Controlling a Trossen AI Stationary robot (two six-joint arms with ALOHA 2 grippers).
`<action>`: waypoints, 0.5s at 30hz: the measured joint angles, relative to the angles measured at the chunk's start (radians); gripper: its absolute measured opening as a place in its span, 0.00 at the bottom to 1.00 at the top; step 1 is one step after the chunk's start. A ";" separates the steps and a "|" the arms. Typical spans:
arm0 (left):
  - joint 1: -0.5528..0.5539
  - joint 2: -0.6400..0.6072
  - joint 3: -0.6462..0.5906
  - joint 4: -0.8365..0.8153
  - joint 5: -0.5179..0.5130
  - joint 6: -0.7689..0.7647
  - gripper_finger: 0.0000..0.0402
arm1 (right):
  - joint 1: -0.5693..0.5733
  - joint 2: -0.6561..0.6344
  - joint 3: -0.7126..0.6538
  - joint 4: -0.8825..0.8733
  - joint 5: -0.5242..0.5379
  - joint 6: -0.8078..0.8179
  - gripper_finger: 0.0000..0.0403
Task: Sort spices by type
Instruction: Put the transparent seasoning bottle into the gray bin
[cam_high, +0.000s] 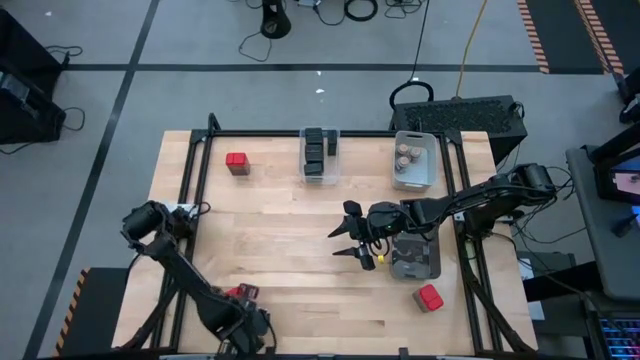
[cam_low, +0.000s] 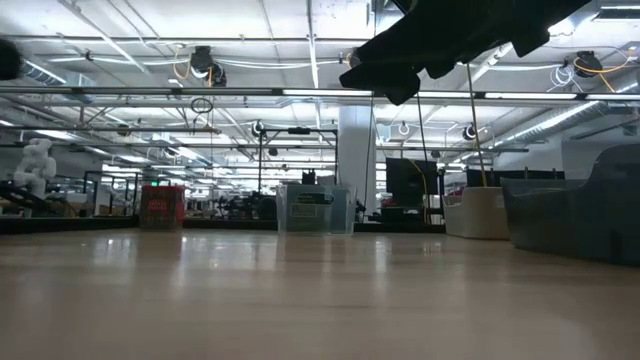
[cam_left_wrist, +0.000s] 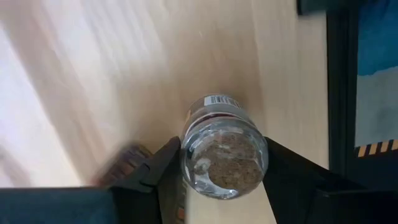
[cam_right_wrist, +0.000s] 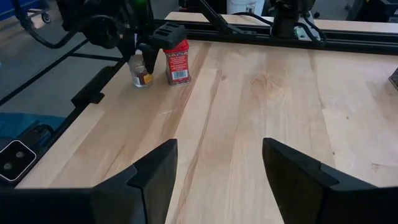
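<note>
At the tabletop's front-left corner the left gripper (cam_left_wrist: 217, 180) has its jaws around a round spice jar (cam_left_wrist: 224, 155), beside a red tin (cam_right_wrist: 176, 61). Another red tin (cam_high: 236, 162) sits back-left. Dark tins fill the clear bin (cam_high: 320, 155) at the back edge; jars sit in the white bin (cam_high: 413, 160). The right gripper (cam_high: 352, 240) hovers mid-table, jaws spread, empty. A third red tin (cam_high: 429, 297) waits front-right. Sorting looks roughly halfway.

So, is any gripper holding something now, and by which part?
The left gripper closes around the small round clear glass spice jar, fingers on its two sides near the top. The right gripper holds nothing.
</note>
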 joint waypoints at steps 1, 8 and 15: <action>0.017 -0.009 0.000 0.000 -0.001 0.028 0.46 | 0.000 0.000 0.000 0.000 0.000 0.001 0.54; 0.178 -0.067 0.001 -0.007 -0.110 0.338 0.46 | 0.000 -0.001 -0.001 -0.021 0.000 0.007 0.54; 0.404 -0.076 0.002 0.044 -0.170 0.649 0.46 | 0.000 -0.001 -0.001 -0.098 0.000 0.038 0.54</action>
